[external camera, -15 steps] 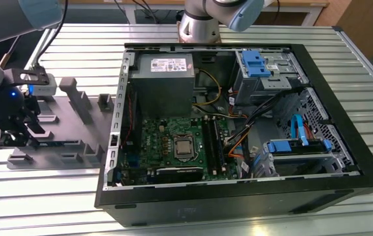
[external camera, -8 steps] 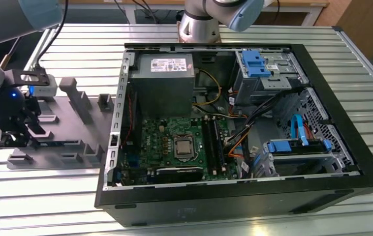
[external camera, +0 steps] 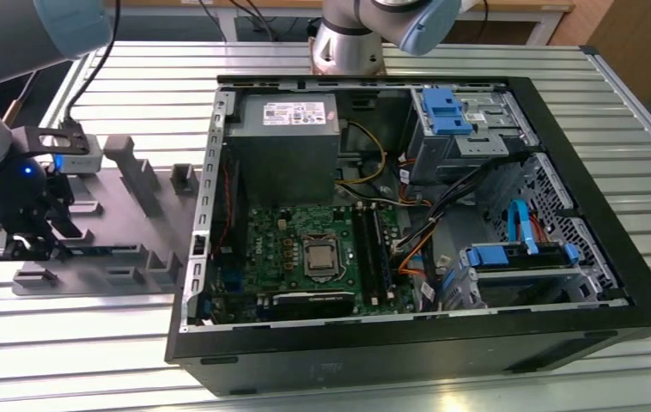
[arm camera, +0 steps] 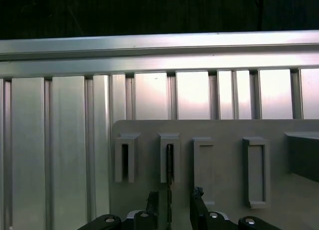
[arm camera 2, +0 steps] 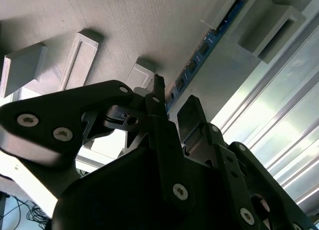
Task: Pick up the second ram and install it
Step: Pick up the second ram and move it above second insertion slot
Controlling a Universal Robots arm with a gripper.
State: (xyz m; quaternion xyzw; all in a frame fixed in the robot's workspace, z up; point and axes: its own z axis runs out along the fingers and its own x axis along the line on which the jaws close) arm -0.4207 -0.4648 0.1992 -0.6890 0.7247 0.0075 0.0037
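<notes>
While the dark blue-green, chip-studded ram stick [arm camera 2: 198, 57] stands edgewise in the grey plastic slotted tray [arm camera 2: 124, 26], the black claw [arm camera 2: 174, 103] straddles it, jaws apart; a sound grasp probably demands centred, square pressure on its flat faces.

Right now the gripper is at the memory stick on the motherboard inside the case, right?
No. The gripper is at the memory stick (second wrist view) in the grey tray outside the case, as the exterior view shows.

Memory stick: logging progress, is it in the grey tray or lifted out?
In the tray. In the second wrist view the memory stick stands on edge in its slotted blocks, the open pincer close by.
</notes>
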